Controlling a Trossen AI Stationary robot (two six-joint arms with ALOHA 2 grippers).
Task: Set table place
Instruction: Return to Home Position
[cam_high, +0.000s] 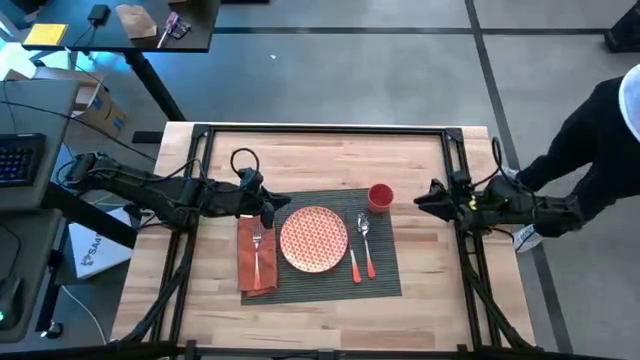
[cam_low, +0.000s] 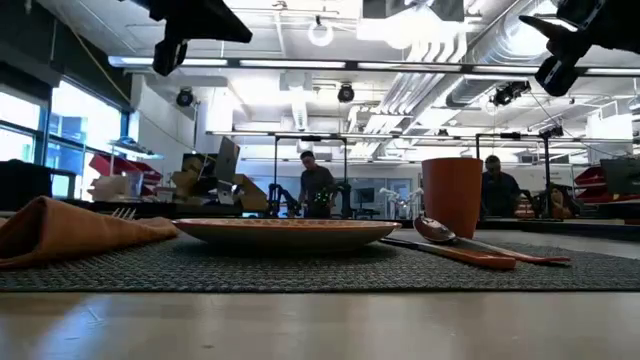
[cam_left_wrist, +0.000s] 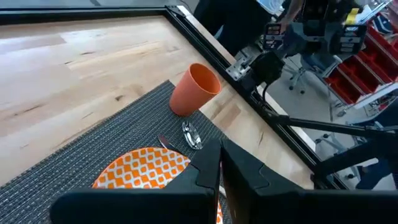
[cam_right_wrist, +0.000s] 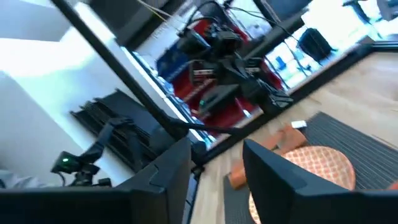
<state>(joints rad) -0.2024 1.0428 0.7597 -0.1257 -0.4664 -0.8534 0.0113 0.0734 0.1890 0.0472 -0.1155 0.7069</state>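
Observation:
A dark grey ribbed placemat lies on the middle of the wooden table. On it rest a red-and-white patterned plate, an orange napkin with a fork on top, an orange-handled spoon and knife, and a red cup, which stands upright at the mat's far right corner. My left gripper hovers shut above the mat's far left, holding nothing. My right gripper hangs open to the right of the cup, also with nothing in it.
A black metal frame runs along the table's far edge and down both sides. A person stands beyond the table's right edge. A dark desk with clutter is at the far left. Bare wood lies in front of the mat.

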